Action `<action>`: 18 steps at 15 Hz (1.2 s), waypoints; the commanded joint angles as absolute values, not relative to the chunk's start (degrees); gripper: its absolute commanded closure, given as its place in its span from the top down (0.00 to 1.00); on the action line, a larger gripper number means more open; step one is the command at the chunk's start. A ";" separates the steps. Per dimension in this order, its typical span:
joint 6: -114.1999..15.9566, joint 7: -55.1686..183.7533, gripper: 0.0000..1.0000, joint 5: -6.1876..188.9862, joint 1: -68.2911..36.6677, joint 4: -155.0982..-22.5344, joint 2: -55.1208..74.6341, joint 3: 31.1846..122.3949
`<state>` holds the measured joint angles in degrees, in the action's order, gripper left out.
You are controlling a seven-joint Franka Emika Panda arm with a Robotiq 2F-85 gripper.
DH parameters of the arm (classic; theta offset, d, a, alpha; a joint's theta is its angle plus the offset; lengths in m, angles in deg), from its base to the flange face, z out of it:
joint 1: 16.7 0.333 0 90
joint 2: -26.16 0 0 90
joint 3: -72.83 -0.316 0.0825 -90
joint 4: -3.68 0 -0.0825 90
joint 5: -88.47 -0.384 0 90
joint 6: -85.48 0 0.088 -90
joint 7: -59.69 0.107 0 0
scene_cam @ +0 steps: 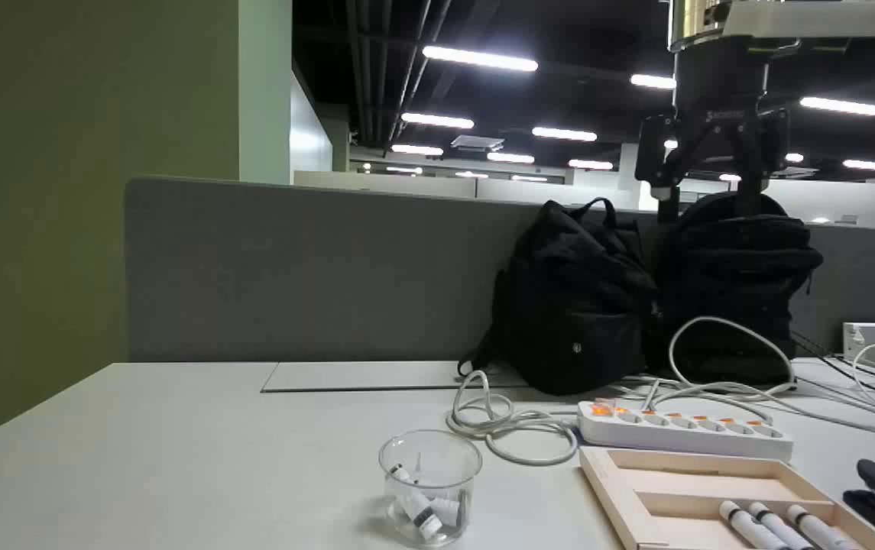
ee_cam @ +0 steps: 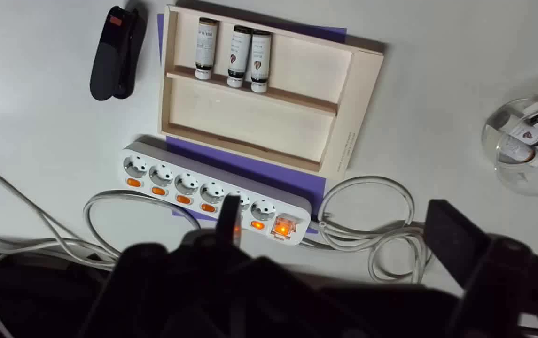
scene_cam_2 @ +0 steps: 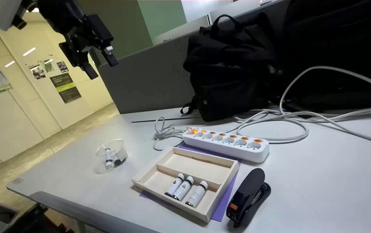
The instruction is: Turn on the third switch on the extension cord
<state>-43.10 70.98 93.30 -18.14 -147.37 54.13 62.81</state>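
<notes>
The extension cord, a long white power strip with a row of small orange switches, lies on the table; it shows in both exterior views (scene_cam: 636, 434) (scene_cam_2: 224, 150) and in the wrist view (ee_cam: 217, 176). The large switch (ee_cam: 283, 229) at its cable end is lit, and the small switch (ee_cam: 257, 225) beside it glows. The switches farther along look unlit. In the wrist view a finger partly hides one socket and its switch. My gripper (scene_cam: 707, 202) is open and empty, high above the table; it also shows in an exterior view (scene_cam_2: 101, 66) and in the wrist view (ee_cam: 337, 211).
A pale wooden tray (scene_cam_2: 185, 158) with three small bottles stands beside the strip on purple paper. A black stapler (scene_cam_2: 249, 197) lies nearby. A clear cup (scene_cam: 431, 466) holds more bottles. Black backpacks (scene_cam: 575, 305) lean on the grey partition. White cables (ee_cam: 386, 234) coil near the strip.
</notes>
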 commanded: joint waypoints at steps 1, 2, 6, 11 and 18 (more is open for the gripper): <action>-42.92 71.43 1.00 93.87 -17.12 -147.27 54.05 63.80; -42.92 71.43 1.00 93.87 -17.12 -147.27 54.05 63.80; -42.92 71.43 1.00 93.87 -17.12 -147.27 54.05 63.80; -43.72 71.31 1.00 94.38 -17.94 -146.09 52.11 64.29; -58.04 67.28 0.73 99.53 -23.64 -133.57 29.94 71.19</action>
